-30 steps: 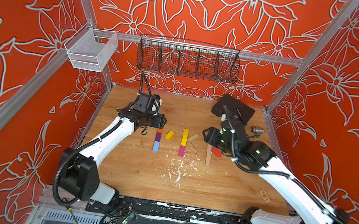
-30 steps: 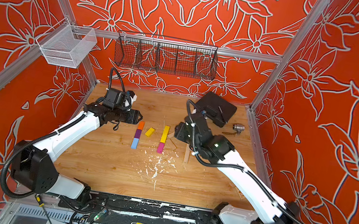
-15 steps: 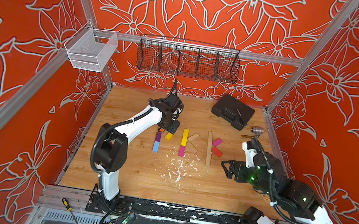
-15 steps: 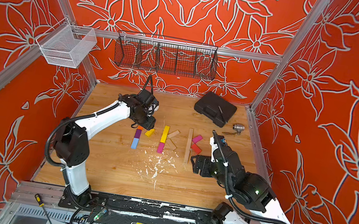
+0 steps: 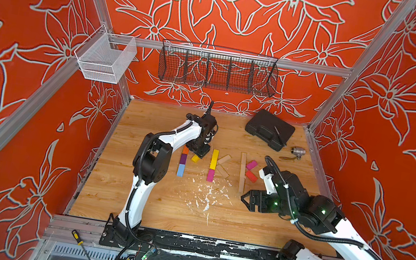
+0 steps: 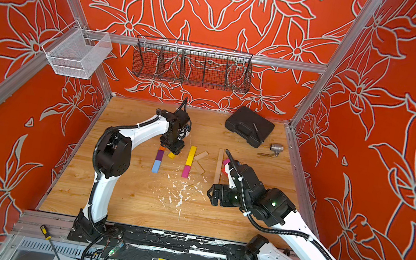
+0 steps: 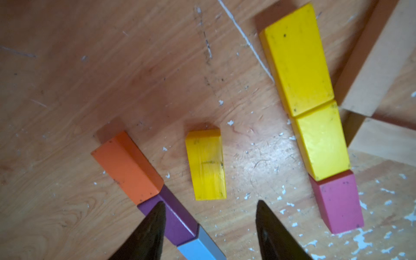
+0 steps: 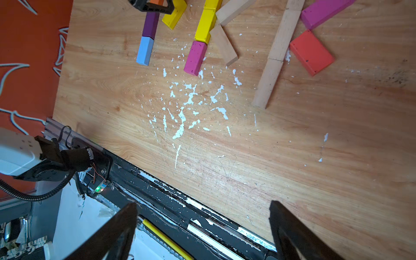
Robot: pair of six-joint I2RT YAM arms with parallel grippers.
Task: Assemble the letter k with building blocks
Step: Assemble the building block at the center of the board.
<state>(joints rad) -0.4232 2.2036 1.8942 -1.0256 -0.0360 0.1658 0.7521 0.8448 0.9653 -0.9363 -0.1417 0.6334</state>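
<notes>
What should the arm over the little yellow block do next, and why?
Probably the left gripper should ease down and close on the small yellow block. Its jaws stand open and empty just by that block. The block lies loose, apart from the column made by the orange block and the purple block, so that K looks unfinished.

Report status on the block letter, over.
Left gripper open, hovering by small yellow block. Right gripper open, empty, toward front of table. Orange-purple-blue column has no arm attached. Nothing blocking.
</notes>
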